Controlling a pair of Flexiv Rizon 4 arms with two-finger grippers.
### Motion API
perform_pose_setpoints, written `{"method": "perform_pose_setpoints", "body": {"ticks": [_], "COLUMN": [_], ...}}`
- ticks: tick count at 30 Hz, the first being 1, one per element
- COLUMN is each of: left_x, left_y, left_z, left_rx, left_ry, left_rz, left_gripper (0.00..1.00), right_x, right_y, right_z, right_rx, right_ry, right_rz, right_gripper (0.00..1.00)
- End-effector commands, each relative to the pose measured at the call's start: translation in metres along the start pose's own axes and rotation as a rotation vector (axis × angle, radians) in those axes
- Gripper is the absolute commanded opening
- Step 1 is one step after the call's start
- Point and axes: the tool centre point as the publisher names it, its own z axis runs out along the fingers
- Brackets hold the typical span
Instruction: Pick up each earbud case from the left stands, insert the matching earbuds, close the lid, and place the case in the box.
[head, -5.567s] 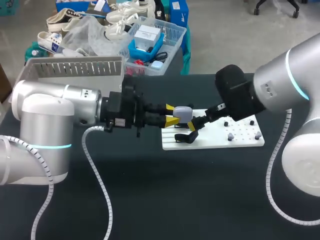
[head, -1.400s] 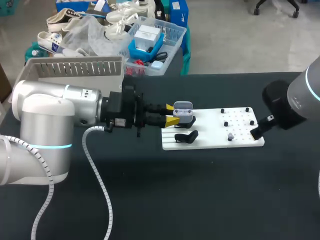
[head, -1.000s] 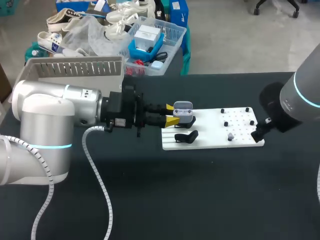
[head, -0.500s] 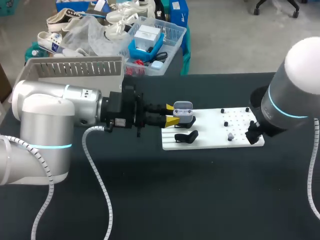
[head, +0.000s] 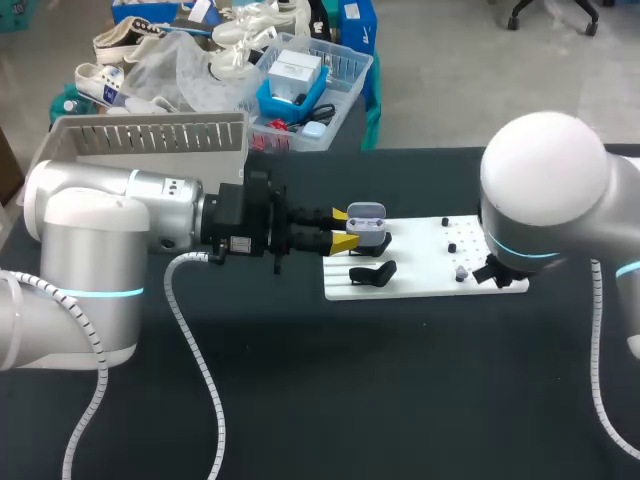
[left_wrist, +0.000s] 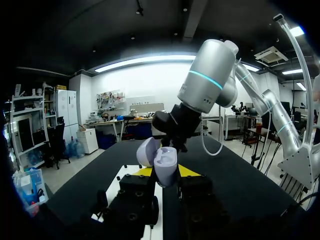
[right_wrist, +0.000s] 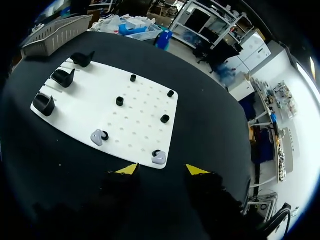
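left jaws: shut on the small pale purple earbud case (head: 366, 221), lid up, held over the 9 o'clock end of the flat white peg board (head: 420, 283).
right jaws: half open with nothing in them, just above a little grey earbud (right_wrist: 159, 158) at the board's near corner.
what changed: the right arm swung in from 3 o'clock, over the board. the left arm and case stayed still.
what it means: i think that earbud gets picked next for the case.
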Motion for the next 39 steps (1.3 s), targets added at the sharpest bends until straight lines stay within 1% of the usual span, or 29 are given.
{"method": "perform_pose_setpoints", "body": {"ticks": [1,2,6,14,21,26,37,39], "left_x": [0.000,0.000,0.000,0.000,0.000,0.000,0.000,0.000], "left_y": [0.000,0.000,0.000,0.000,0.000,0.000,0.000,0.000], "left_z": [0.001,0.001,0.001,0.001,0.001,0.001,0.001,0.001], "left_rx": [-0.003,-0.003,-0.003,-0.003,-0.003,-0.003,-0.003,-0.003], "left_ry": [0.001,0.001,0.001,0.001,0.001,0.001,0.001,0.001], "left_rz": [0.001,0.001,0.001,0.001,0.001,0.001,0.001,0.001], "left_gripper": [0.00,0.00,0.00,0.00,0.00,0.00,0.00,0.00], "right_x": [-0.003,-0.004,-0.005,-0.003,-0.006,-0.006,-0.004,-0.004], "right_y": [0.002,0.002,0.002,0.001,0.002,0.003,0.002,0.003], "right_z": [0.005,0.006,0.009,0.015,0.018,0.020,0.022,0.023], "right_rx": [0.019,0.018,0.015,0.011,0.011,0.009,0.022,0.022], "right_ry": [-0.002,-0.001,0.003,0.014,0.011,0.014,0.018,0.018], "right_rz": [0.007,0.008,0.012,0.013,0.009,0.004,-0.002,-0.005], "right_gripper": [0.49,0.46,0.44,0.43,0.38,0.33,0.29,0.26]}}
